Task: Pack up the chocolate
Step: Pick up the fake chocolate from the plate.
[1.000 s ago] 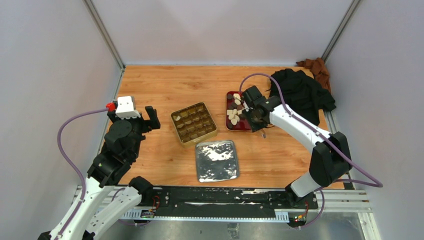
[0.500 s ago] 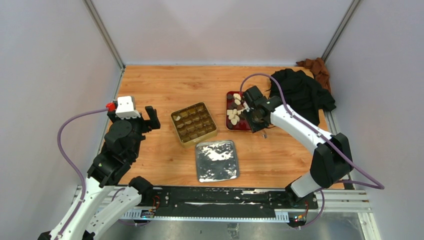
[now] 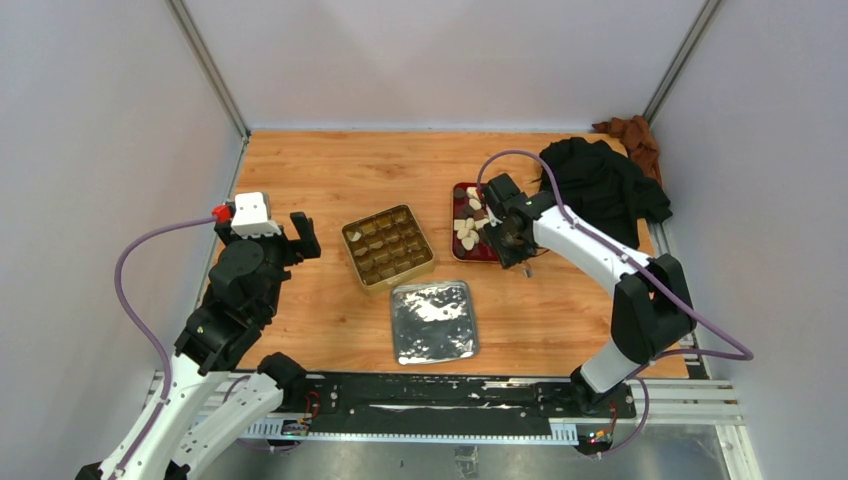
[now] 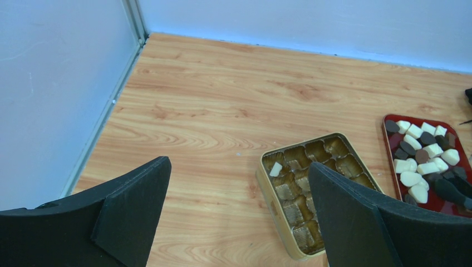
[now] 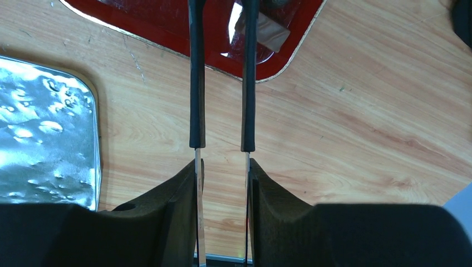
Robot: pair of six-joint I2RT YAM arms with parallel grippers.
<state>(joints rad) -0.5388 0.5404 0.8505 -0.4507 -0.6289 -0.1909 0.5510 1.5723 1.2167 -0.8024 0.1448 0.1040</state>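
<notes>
Right wrist: right gripper (image 5: 221, 6) narrowly parted, apparently over red tray (image 5: 161, 30)

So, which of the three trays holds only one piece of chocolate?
The gold tin: a single cream-white piece sits in its left corner cell. The red tray holds many pieces, the silver tray none.

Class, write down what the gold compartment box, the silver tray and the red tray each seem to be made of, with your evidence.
Gold box: probably thin metal, judging by its shiny gold rim and walls.
Silver tray: metal or foil; it is mirror-bright with a dimpled, crinkled surface.
Red tray: glossy plastic or lacquer, since it shows sharp reflections; which one is unclear.
</notes>
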